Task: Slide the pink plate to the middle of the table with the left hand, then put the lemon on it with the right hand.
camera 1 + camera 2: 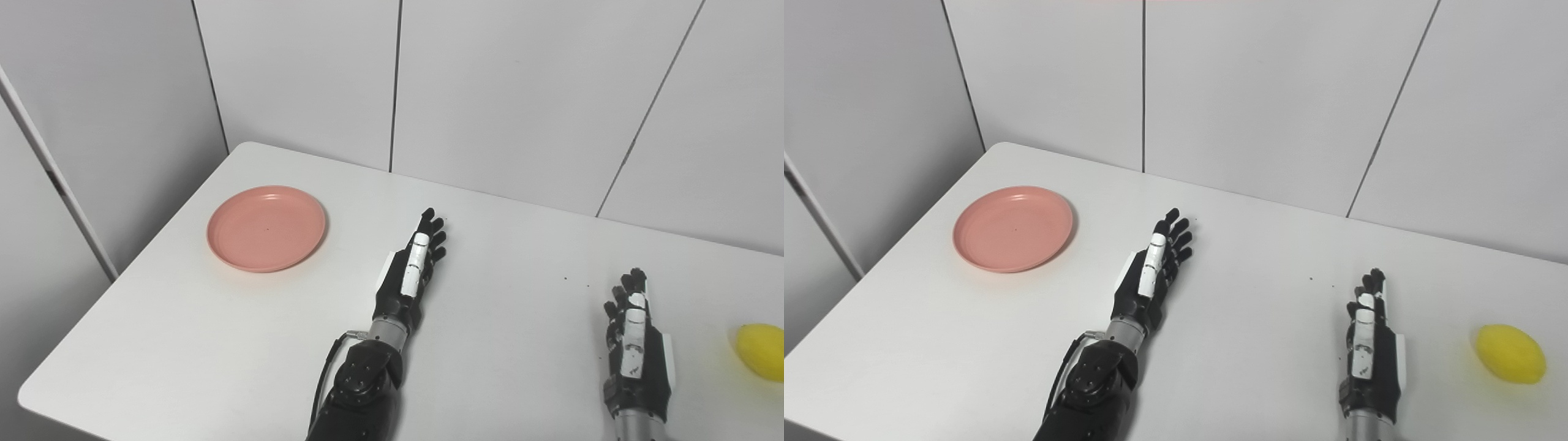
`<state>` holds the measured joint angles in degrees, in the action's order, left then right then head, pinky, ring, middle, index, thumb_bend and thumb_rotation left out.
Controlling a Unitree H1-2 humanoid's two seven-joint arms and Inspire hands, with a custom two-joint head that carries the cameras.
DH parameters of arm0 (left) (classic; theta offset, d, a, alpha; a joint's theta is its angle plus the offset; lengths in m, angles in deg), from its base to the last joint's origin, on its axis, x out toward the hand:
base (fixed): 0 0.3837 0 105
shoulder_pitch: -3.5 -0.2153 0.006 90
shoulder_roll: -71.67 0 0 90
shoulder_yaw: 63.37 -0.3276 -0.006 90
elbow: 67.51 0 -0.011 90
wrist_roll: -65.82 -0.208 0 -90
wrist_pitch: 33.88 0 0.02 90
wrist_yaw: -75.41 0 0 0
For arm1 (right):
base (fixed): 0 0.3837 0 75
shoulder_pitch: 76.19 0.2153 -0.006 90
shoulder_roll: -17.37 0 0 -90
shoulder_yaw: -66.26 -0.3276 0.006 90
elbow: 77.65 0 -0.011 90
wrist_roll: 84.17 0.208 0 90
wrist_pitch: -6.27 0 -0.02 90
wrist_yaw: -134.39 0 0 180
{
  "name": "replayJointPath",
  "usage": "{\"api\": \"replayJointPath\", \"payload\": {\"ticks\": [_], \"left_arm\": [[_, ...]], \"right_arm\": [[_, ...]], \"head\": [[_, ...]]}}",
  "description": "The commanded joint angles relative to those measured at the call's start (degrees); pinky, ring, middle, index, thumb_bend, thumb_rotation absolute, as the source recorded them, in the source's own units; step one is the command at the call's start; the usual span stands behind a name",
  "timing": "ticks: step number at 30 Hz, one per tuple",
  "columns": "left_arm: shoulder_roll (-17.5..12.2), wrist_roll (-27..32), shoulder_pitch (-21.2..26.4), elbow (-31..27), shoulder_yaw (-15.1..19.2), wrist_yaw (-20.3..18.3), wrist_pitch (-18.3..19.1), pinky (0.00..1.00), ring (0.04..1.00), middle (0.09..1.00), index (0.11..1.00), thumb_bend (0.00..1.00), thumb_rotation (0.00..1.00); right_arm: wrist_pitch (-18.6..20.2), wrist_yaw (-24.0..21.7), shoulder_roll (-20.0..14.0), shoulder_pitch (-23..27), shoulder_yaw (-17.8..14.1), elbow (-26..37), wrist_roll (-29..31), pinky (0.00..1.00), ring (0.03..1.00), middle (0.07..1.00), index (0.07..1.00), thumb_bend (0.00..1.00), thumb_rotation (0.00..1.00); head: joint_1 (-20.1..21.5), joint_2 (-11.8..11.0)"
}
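A pink plate (pixel 266 228) lies empty on the white table (pixel 502 245) near its left edge. My left hand (pixel 413 269) rests open on the table's middle, fingers straight and pointing away, well to the right of the plate and apart from it. A yellow lemon (pixel 1510 353) lies at the table's right side. My right hand (pixel 1369 346) is open and empty, fingers straight, to the left of the lemon and not touching it.
White wall panels (pixel 490 79) stand close behind the table's far edge. The table's left edge and rounded near-left corner (pixel 37 392) drop off beside the plate. A few dark specks (pixel 566 279) lie on the tabletop between the hands.
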<state>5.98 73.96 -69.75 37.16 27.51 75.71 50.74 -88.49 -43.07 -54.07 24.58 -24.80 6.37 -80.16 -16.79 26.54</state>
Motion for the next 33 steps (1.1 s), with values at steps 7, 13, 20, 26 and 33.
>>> {"api": "replayJointPath", "payload": {"ticks": [7,13,20,26,33], "left_arm": [[-1.66,0.90,2.20,-5.10,1.79,0.36,-0.69,0.85,0.867,0.871,0.861,0.76,1.00],[-3.17,-0.13,3.76,-5.80,3.49,1.51,-1.96,0.79,0.802,0.806,0.792,0.75,1.00],[-5.35,-3.11,5.02,-8.67,4.77,4.57,-0.62,0.76,0.760,0.764,0.743,0.71,1.00],[-7.55,-4.14,6.16,-10.50,6.30,6.05,0.27,0.72,0.722,0.726,0.703,0.72,1.00],[-11.51,-6.62,7.85,-10.50,9.03,8.53,0.32,0.68,0.693,0.700,0.675,0.71,1.00]], "right_arm": [[-4.37,-0.58,-0.15,0.42,0.23,-1.24,-0.25,1.00,1.000,1.000,1.000,0.77,0.97],[-4.60,-0.53,0.00,0.46,0.33,-1.53,-0.58,1.00,1.000,1.000,1.000,0.76,0.97],[-5.34,-0.20,0.21,0.43,0.38,-2.04,-1.01,1.00,1.000,1.000,0.992,0.73,0.97],[-5.77,-0.11,0.24,1.11,0.25,-3.27,-0.99,1.00,1.000,1.000,0.990,0.74,0.97],[-5.34,-0.49,-0.25,1.52,0.79,-3.70,-1.58,1.00,1.000,1.000,1.000,0.75,0.99]], "head": [[-0.55,-0.67],[-0.61,-1.42],[-0.89,-1.71],[-0.94,-2.27],[-1.76,-3.00]]}}
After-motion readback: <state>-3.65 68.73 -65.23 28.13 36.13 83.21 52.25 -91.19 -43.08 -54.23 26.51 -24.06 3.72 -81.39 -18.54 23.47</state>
